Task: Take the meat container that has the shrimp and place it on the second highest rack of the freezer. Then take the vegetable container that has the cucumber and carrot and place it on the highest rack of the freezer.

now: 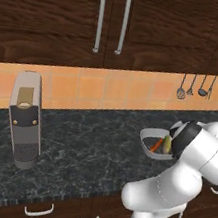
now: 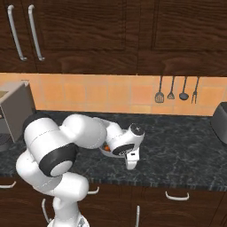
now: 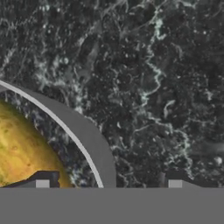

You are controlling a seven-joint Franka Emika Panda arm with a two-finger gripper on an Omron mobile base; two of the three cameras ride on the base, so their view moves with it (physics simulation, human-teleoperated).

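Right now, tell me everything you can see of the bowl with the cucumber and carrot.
The bowl is shallow, round and grey with a thin pale rim, standing upright on the dark speckled counter. Inside lie a slim orange carrot and a thicker yellowish-green cucumber, both leaning against the wall. The arm hides its right part. In the hand view, the open gripper straddles its rim, one fingertip inside, one outside; whether they touch it is unclear.

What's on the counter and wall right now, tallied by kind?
Bowl: 1
Vegetable sticks in it: 2, carrot and cucumber
Coffee machine: 1
Hanging utensils: 4
Dark appliance at the counter's right end: 1
Total: 9
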